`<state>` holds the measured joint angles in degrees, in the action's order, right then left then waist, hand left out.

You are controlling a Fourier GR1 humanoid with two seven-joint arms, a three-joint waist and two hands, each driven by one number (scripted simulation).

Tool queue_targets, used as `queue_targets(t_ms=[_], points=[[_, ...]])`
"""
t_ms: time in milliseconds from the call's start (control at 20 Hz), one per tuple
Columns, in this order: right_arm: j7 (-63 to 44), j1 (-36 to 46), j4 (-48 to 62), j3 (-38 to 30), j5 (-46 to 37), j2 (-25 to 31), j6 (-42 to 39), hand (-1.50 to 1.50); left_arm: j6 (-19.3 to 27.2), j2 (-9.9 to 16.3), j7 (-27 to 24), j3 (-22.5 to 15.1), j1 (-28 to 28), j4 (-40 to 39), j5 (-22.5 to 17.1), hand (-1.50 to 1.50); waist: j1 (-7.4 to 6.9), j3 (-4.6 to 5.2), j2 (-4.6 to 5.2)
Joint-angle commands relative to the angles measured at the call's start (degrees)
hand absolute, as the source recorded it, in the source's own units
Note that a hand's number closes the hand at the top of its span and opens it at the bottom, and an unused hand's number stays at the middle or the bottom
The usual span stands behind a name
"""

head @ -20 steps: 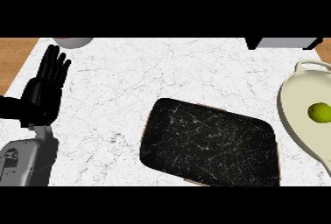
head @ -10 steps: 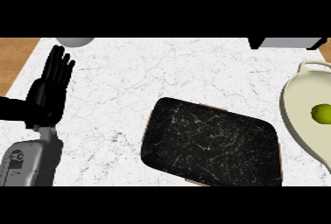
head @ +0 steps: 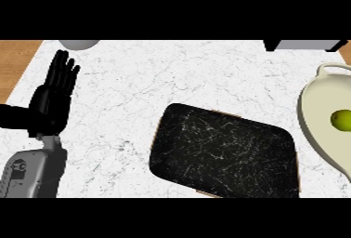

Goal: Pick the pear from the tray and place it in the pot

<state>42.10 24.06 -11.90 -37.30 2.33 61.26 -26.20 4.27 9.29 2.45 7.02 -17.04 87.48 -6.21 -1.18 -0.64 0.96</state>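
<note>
So the whole counter is white marble with thin grey veins, and it fills most of the frame. Along the left edge and in the upper right corner you can see a strip of warm wood surface where the marble ends.

The pear is at the far right, middle height: a small green fruit sitting inside the pot, a cream-white vessel with a pale rim and a handle loop at its top end. The pot is cut off by the right edge of the frame.

The tray is the dark, scratchy-looking black slab in the lower middle, tilted a bit, rounded corners, with a thin wood-coloured edge peeking out on its upper right and bottom. Nothing is lying on it.

The left hand shows at the left side, open, fingers straight and pointing up toward the top of the frame, thumb sticking out to the left, holding nothing. Its grey forearm comes in from the lower left corner.

Top edge: a grey rounded object at upper left and a grey boxy one at upper right, both mostly cut off. The right hand isn't showing anywhere.
</note>
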Motion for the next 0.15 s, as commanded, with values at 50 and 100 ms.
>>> queue_targets(t_ms=[50,100], points=[[4.9,-2.5,0.8,-1.1,1.0,0.7,-5.8,-1.5,0.2,0.1,1.5,0.1,-1.7,0.6,-0.4,0.0,0.1,-0.2,-0.01],[4.5,-2.9,0.5,-1.0,0.8,1.7,-6.4,-1.5,0.0,0.5,-1.1,1.6,-0.7,-1.4,-0.7,0.0,0.26,-0.17,0.26]])
